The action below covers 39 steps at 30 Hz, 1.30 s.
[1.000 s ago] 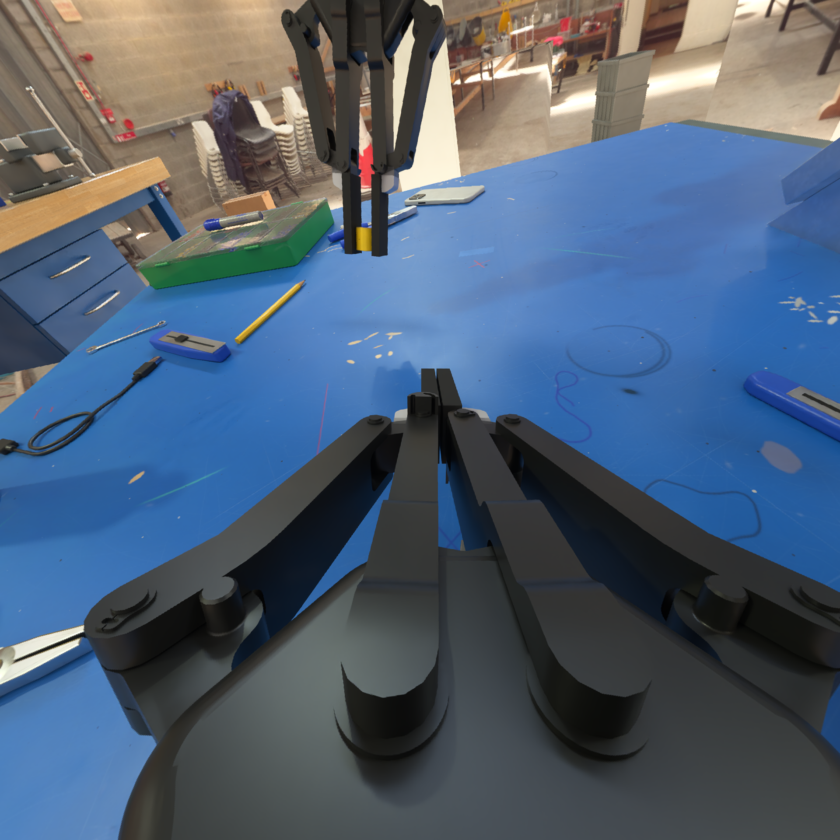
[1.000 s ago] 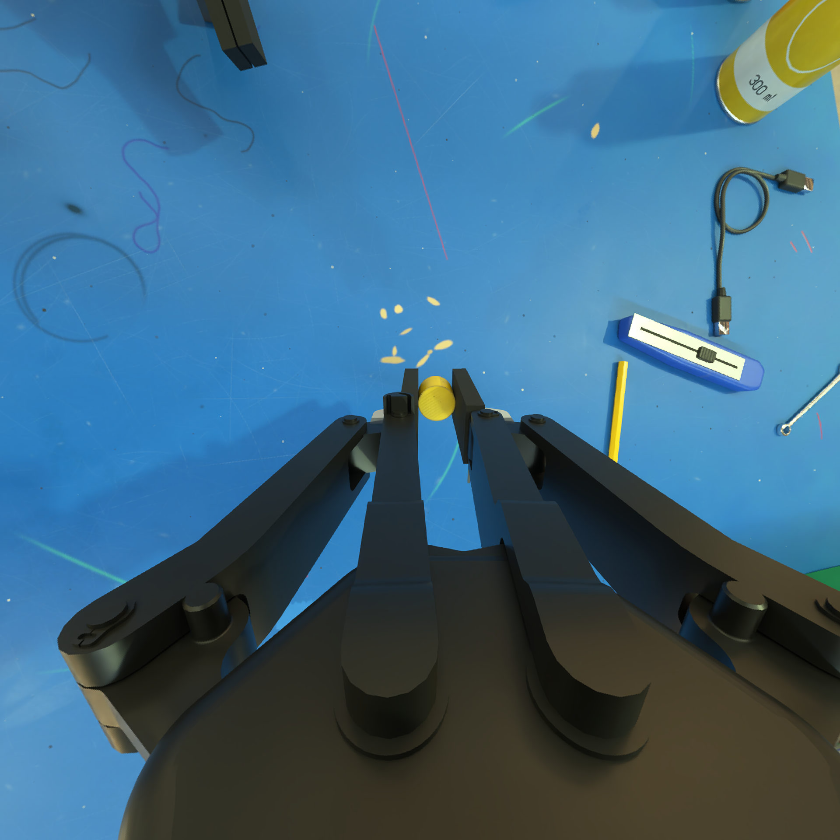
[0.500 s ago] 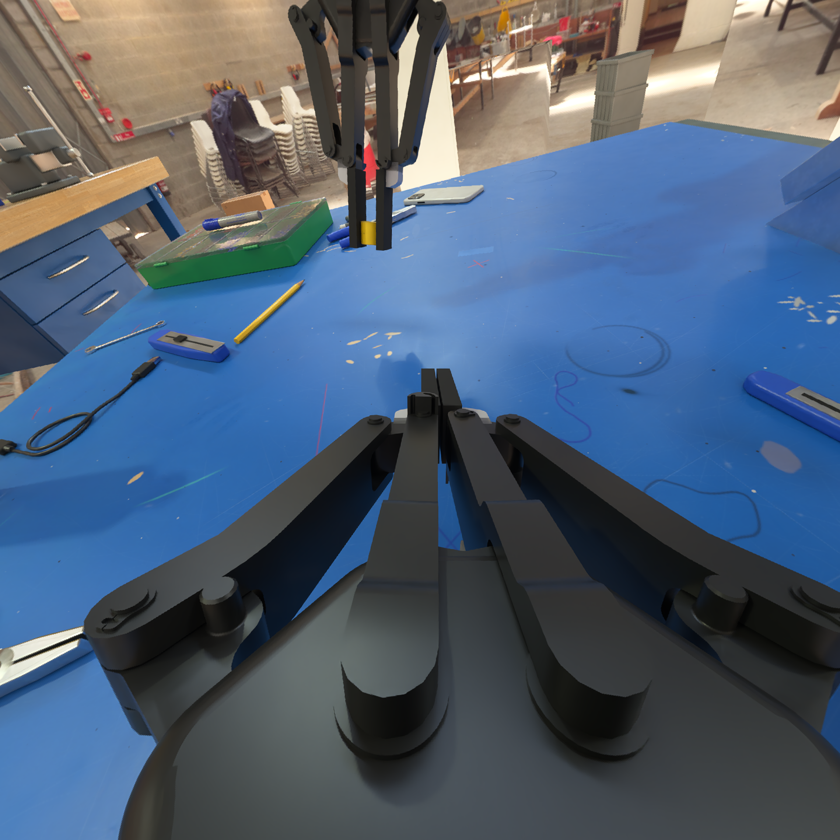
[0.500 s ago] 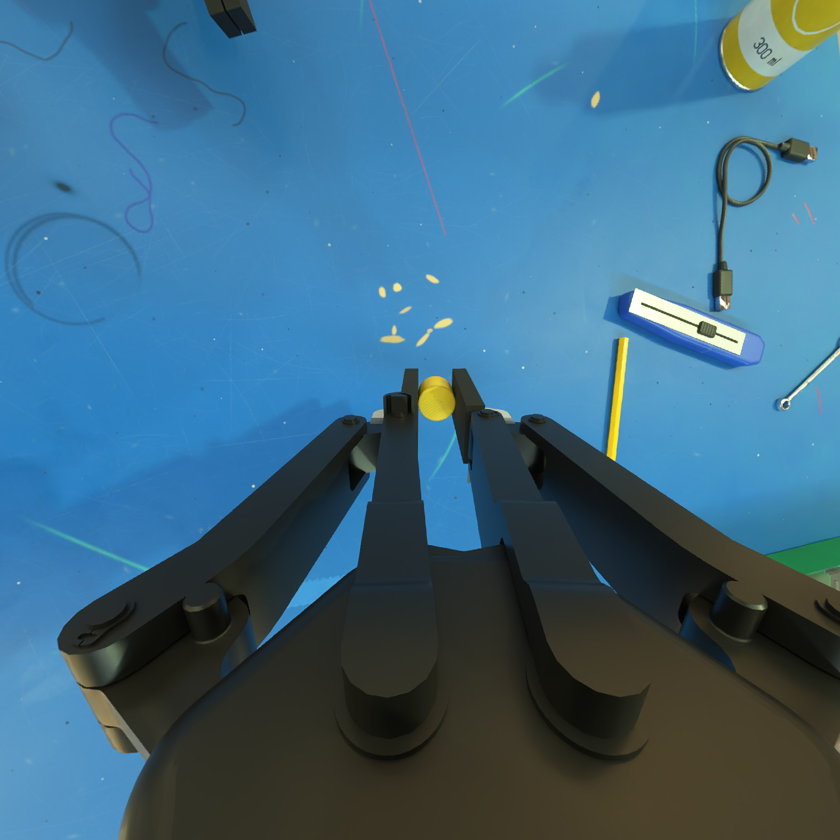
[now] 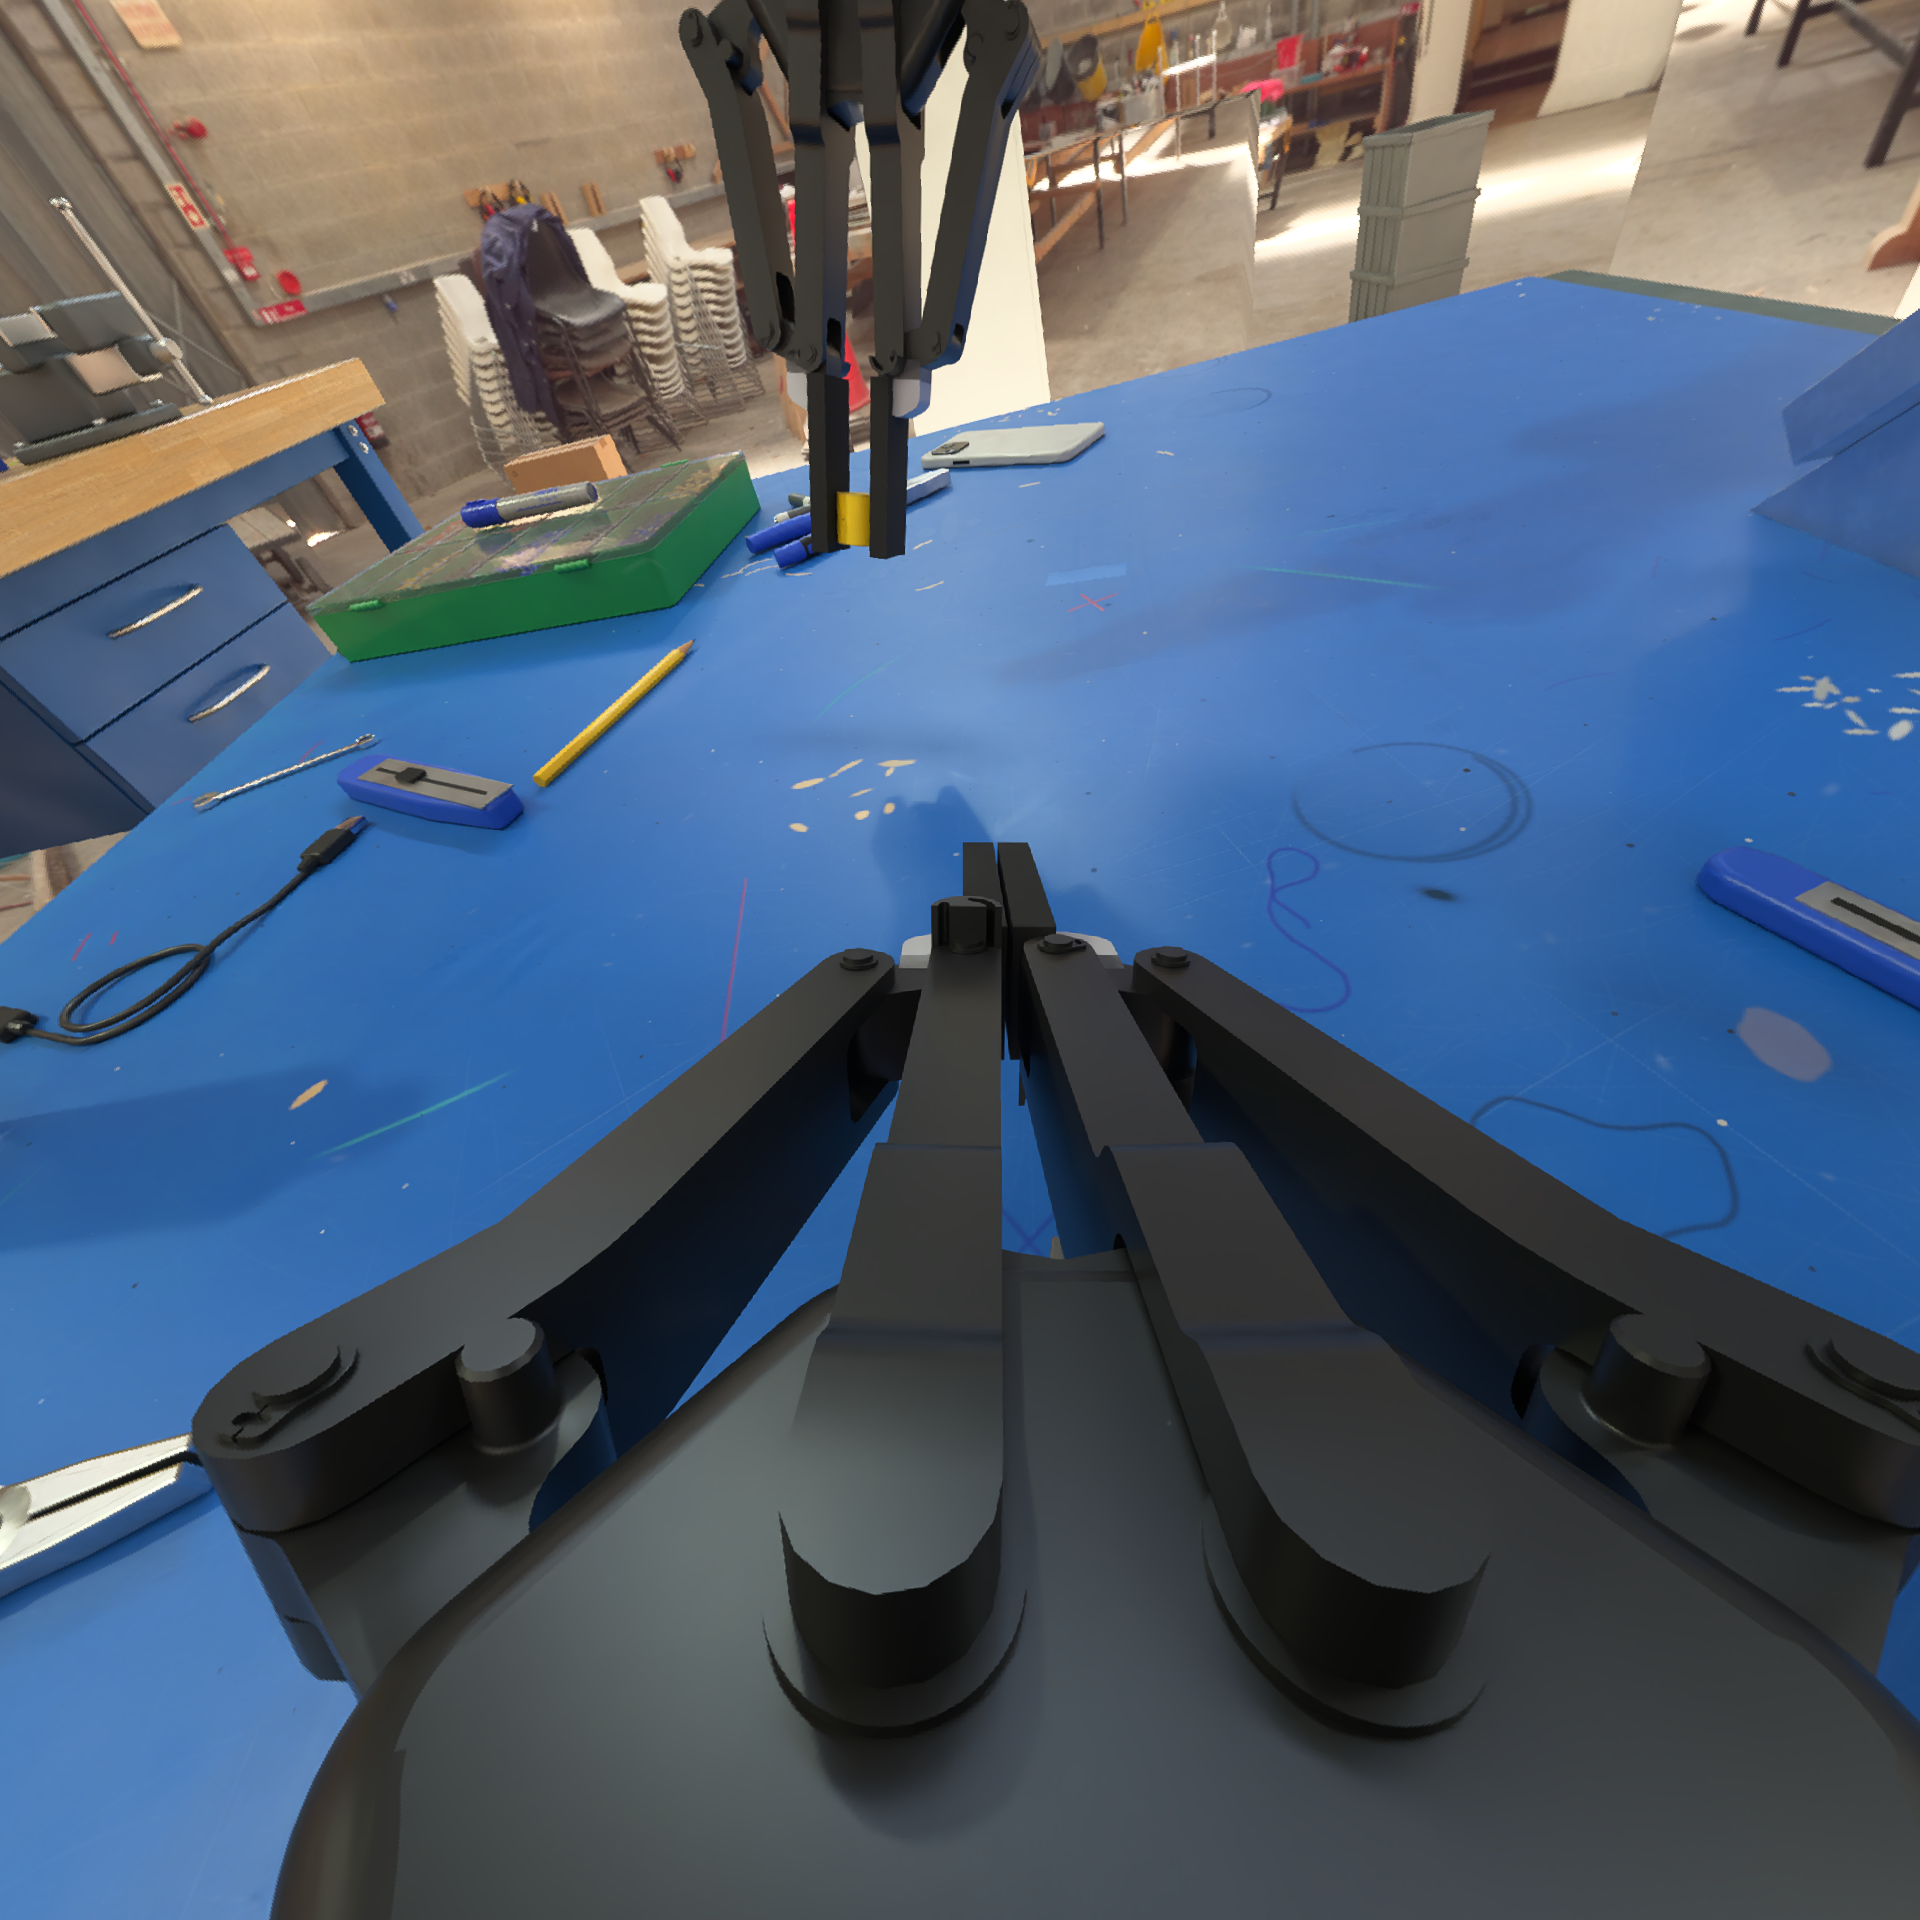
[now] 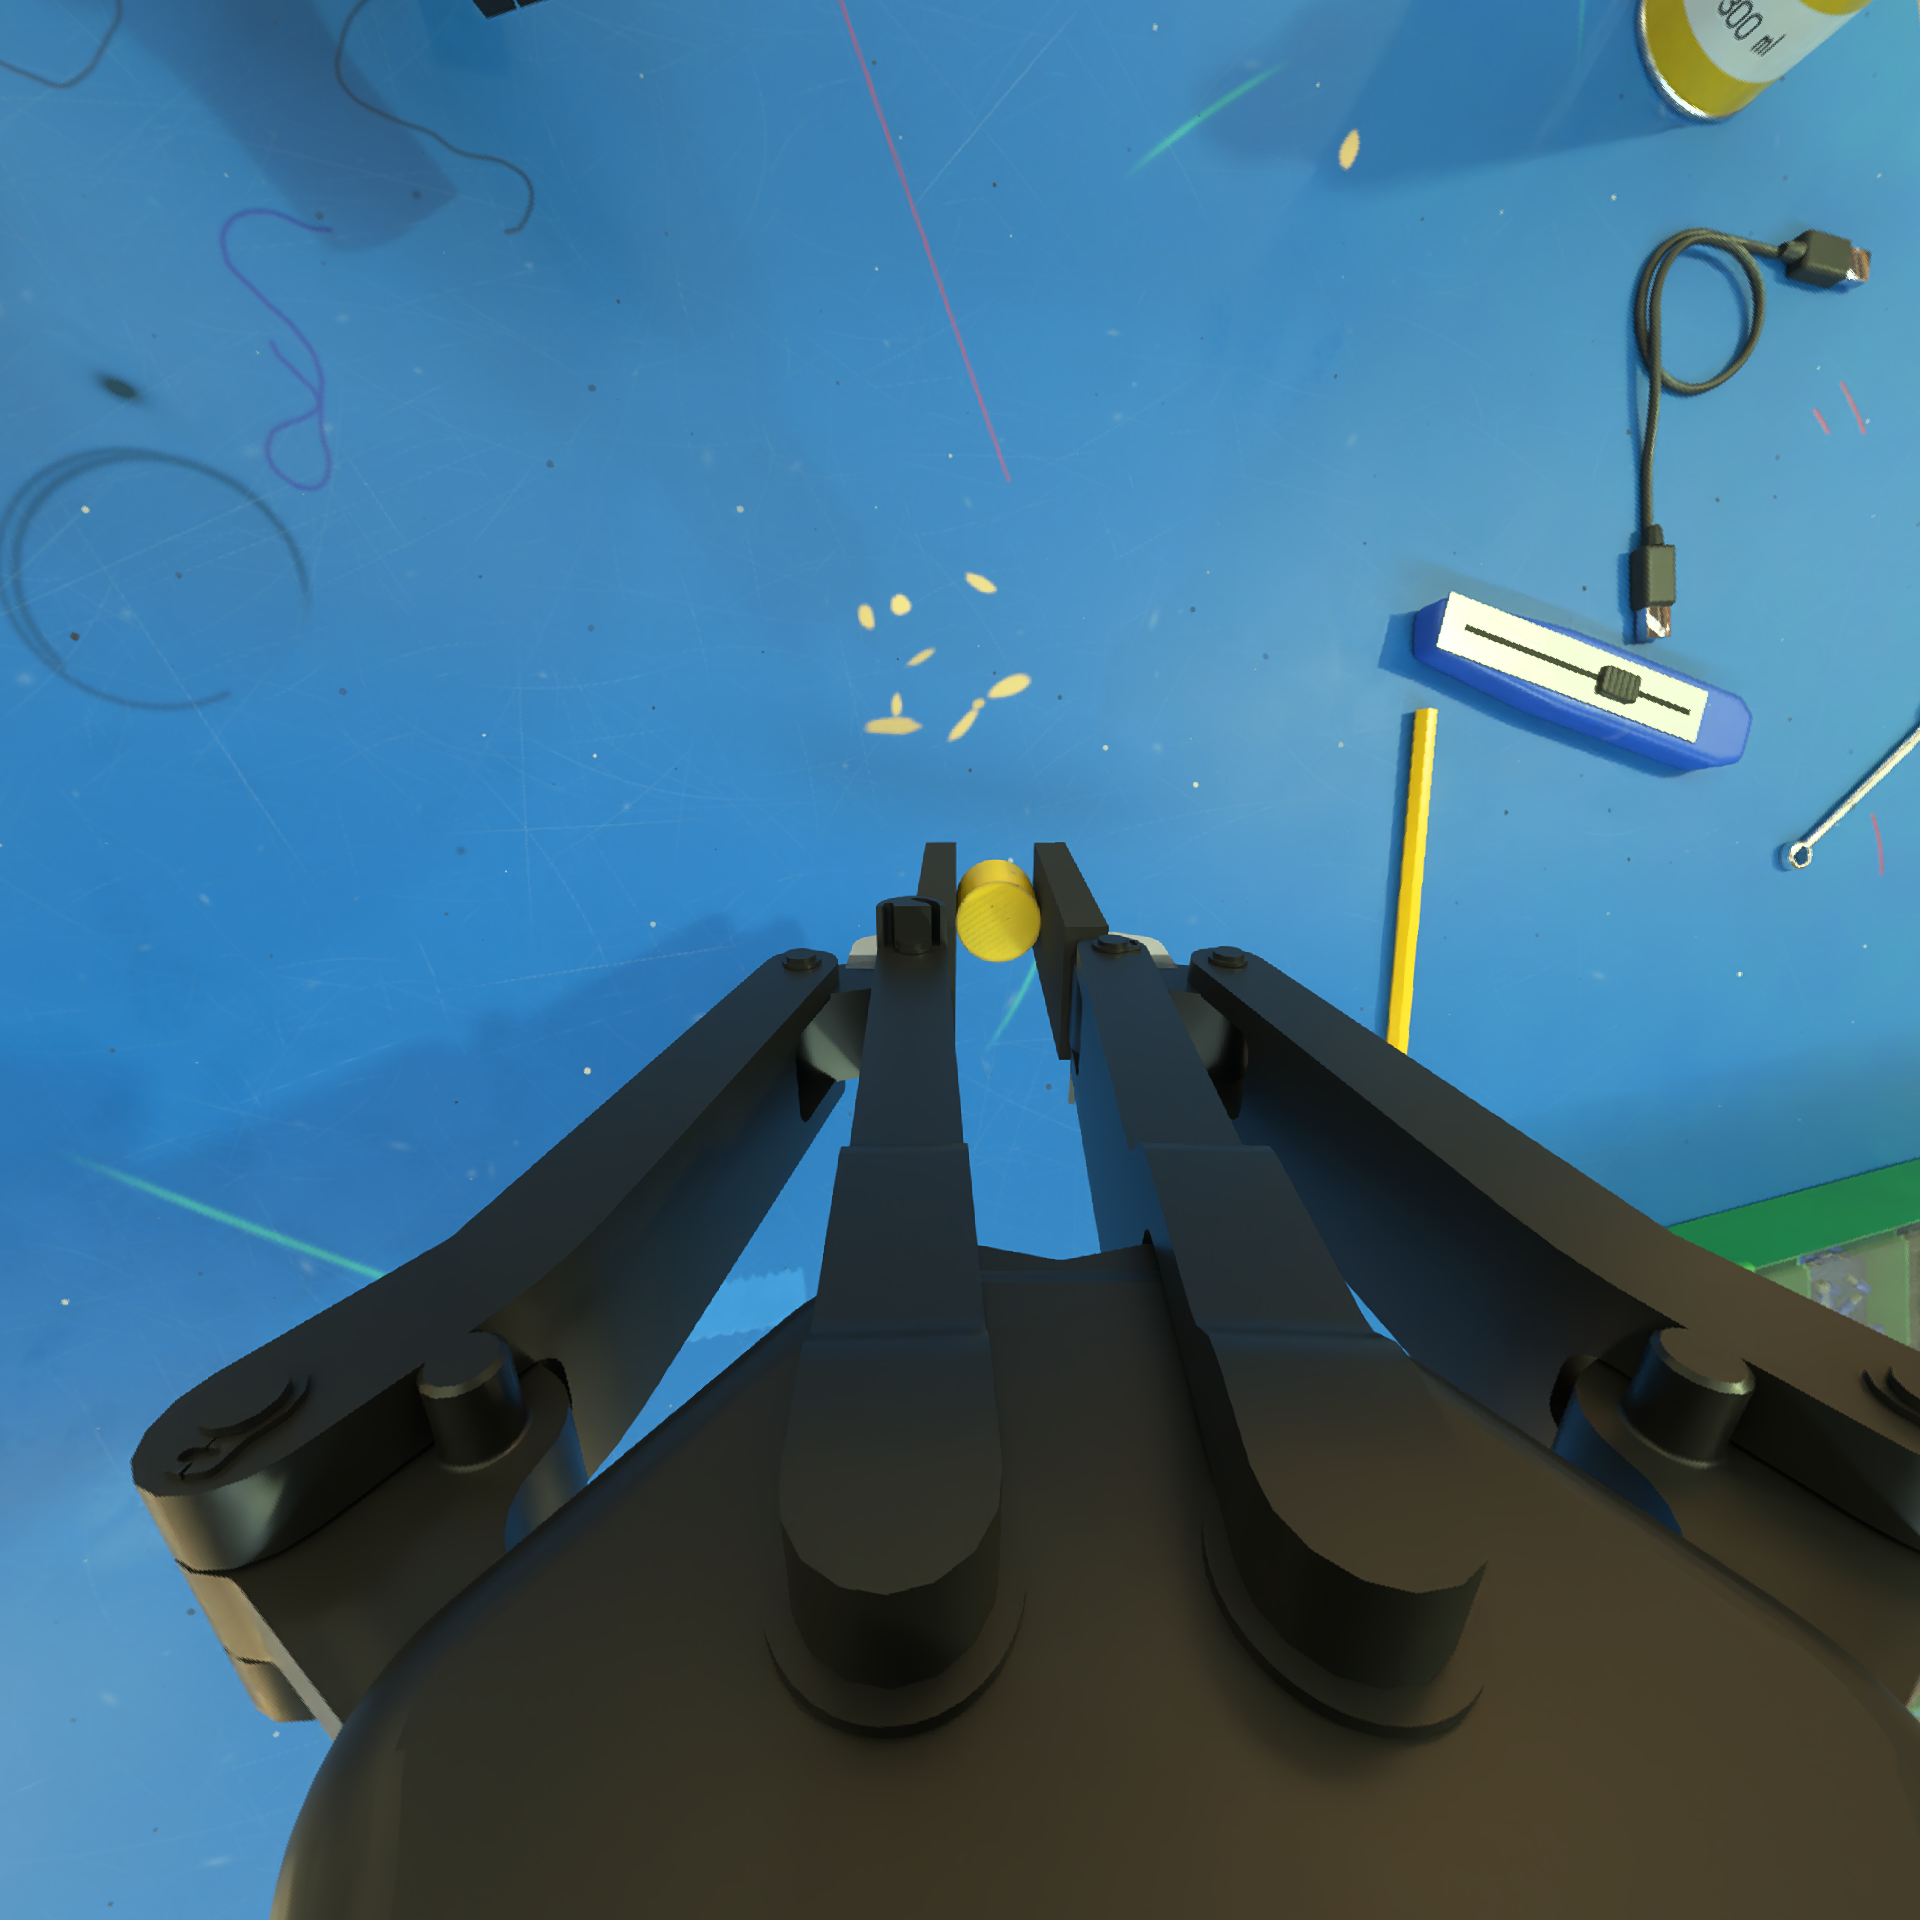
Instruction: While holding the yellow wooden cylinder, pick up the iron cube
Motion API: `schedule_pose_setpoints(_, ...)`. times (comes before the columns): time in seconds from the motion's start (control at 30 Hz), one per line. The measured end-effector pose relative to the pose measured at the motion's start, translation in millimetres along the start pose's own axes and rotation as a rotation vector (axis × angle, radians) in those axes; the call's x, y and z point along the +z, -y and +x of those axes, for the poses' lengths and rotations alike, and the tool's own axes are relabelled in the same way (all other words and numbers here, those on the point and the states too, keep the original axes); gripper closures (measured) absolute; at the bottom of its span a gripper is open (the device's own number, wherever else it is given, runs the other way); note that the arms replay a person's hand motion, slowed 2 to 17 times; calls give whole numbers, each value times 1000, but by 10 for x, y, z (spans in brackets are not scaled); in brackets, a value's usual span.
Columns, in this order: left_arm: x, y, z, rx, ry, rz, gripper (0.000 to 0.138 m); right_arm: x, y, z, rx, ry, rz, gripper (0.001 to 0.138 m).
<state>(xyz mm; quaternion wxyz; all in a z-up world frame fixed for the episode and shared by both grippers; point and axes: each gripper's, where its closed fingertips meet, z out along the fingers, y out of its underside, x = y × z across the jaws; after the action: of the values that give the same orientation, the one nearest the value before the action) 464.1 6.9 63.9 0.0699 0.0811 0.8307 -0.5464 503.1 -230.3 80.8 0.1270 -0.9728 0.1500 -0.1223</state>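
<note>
My right gripper (image 6: 995, 864) is shut on the yellow wooden cylinder (image 6: 995, 912) and holds it well above the blue table (image 6: 623, 623), pointing down. In the left wrist view the right gripper (image 5: 858, 540) hangs over the far side of the table with the cylinder (image 5: 853, 517) between its fingers. My left gripper (image 5: 995, 864) is shut and empty, low over the middle of the table. No iron cube shows in either view.
A green case (image 5: 540, 566) with a marker on it lies far left, with a yellow pencil (image 5: 613, 714), a blue slider tool (image 5: 428, 792), a black cable (image 5: 177, 966), a thin metal tool (image 5: 281, 771), markers (image 5: 779, 535) and a white phone (image 5: 1013, 445). Another blue tool (image 5: 1818, 920) lies right. A yellow can (image 6: 1735, 47) stands at the right wrist view's top.
My right gripper has drawn away with the cylinder in it; the table items slide up and out in its view. My left gripper has not moved.
</note>
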Motion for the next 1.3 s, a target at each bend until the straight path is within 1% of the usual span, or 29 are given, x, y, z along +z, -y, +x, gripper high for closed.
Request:
schedule_pose_setpoints(0.43, 3, -2, 2, 2, 0, -2, 137, -2, 10, -28, 2, 1, 13, 119)
schedule_pose_setpoints(0.63, -1, 0, -2, 2, 3, -2, 137, 2, 75, -99, -6, 22, 32, 119)
schedule_pose_setpoints(0.93, -3, 1, -6, 0, 4, 0, 137, 1, 157, -224, -40, 41, 35, 119)
schedule_pose_setpoints(1.13, -2, 0, -3, 1, 2, 0, 137, -9, 173, -238, -56, 27, 29, 119)
schedule_pose_setpoints(1.3, -2, 2, -1, 2, 2, 0, 137, -46, 171, -197, -50, 10, 35, 119)
